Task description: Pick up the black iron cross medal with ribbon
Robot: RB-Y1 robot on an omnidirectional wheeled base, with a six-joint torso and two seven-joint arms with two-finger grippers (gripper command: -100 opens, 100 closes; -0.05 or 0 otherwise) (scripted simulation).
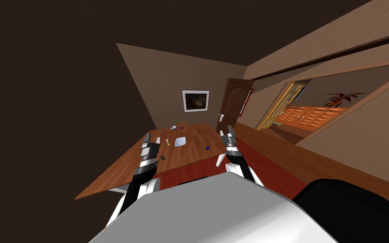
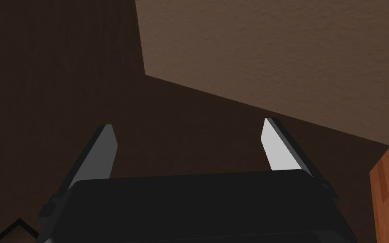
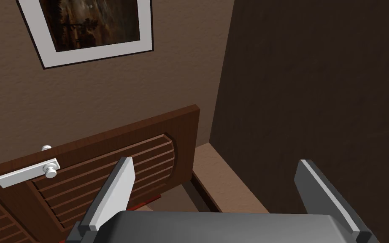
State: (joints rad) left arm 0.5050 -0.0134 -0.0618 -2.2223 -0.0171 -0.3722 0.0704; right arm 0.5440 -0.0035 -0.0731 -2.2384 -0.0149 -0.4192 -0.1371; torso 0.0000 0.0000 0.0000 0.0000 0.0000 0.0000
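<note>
Brown-walled room, wooden desk (image 1: pixel 189 155), door (image 1: pixel 233 103) beyond its far corner. Medal (image 1: pixel 162 158), small and dark, lies near the desk's near edge, just beside the left gripper (image 1: pixel 152 140), outside its jaws. Left and right gripper (image 1: pixel 230 131) jaws stand apart, empty.

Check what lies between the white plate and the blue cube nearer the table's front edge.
Nothing: in the head view, the stretch of wooden table between the white plate and the blue cube is bare.
</note>
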